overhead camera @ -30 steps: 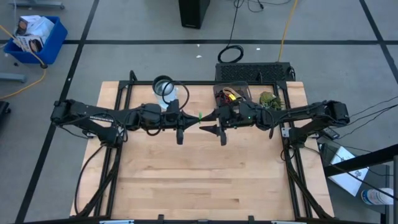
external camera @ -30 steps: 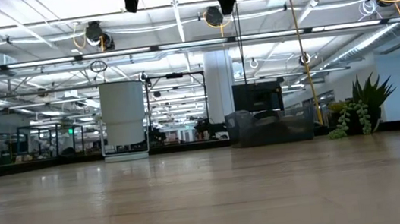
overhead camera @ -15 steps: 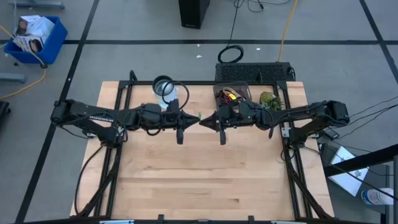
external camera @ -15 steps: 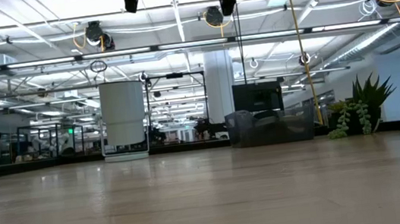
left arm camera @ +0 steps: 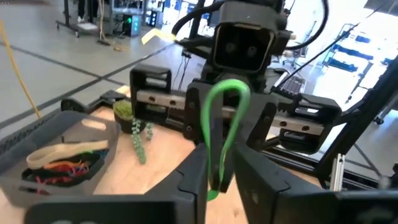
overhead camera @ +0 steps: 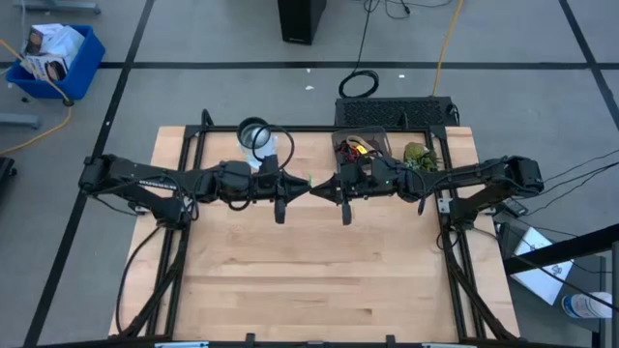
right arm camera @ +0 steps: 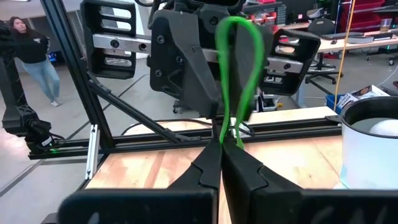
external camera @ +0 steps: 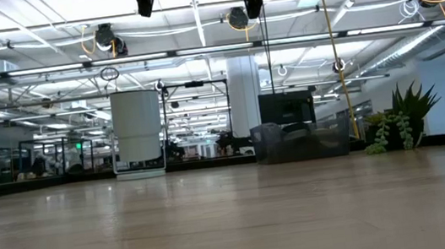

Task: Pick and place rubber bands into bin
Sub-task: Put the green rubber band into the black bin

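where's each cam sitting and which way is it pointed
High view: above the table, looking straight down; both arms meet mid-table.
Low view: at tabletop height, looking level across to the bin; arms show only at the top edge.
Left wrist view: on the left arm, facing the right gripper and bin.
Right wrist view: on the right arm, facing the left gripper.
Shared: both wrist views show the green band between the grippers.

Rubber band [right arm camera: 235, 74] between both grippers, midair.

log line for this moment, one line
stage: handover above table | right hand: shut on green rubber band | left hand: fingers around same band, grip unclear | bin: holds bands
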Available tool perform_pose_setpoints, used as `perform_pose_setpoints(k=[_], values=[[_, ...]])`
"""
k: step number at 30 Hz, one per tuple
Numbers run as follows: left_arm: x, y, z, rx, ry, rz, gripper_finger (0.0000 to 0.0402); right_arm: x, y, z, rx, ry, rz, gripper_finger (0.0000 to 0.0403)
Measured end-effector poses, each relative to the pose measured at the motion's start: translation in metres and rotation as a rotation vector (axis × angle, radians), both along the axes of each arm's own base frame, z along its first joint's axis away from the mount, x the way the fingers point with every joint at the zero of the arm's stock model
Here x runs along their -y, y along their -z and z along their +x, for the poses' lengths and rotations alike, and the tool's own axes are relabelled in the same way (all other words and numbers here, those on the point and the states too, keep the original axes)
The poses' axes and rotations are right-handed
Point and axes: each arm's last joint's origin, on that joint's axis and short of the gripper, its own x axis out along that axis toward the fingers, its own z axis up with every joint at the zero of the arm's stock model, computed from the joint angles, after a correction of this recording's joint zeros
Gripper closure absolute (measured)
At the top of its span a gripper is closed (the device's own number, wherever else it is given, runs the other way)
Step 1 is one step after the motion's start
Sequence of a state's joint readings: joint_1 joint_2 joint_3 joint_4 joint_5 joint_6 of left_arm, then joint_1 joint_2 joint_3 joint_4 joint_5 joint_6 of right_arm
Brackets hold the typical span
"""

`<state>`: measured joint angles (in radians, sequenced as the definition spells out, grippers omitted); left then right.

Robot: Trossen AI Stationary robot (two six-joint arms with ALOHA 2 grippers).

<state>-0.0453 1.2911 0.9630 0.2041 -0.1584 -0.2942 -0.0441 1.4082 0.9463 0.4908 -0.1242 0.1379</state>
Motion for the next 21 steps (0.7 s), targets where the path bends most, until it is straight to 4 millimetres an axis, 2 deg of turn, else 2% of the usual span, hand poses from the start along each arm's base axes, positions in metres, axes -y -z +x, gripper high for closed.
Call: perform_pose_setpoints(k=[6, 11, 16, 21], values=[[-0.001, 0.002, 0.000, -0.016, -0.024, -0.028, 0.0256, 0.000, 0.000, 0.000, -0.005, 0.000, 0.000, 0.0402], [-0.001, 0.002, 0.000, -0.018, -0.029, -0.005, 0.0215, 0.000, 0.002, 0.000, -0.024, 0.001, 0.004, 0.0402], [-0.001, -0.004, -0.010, -0.032, 0.016, 0.003, 0.0194, 0.004, 0.001, -0.002, -0.032, 0.014, 0.006, 0.0402], [-0.001, -0.005, -0.029, -0.143, 0.030, 0.004, 0.0192, 0.009, -0.007, -0.011, -0.036, 0.032, -0.007, 0.0403]])
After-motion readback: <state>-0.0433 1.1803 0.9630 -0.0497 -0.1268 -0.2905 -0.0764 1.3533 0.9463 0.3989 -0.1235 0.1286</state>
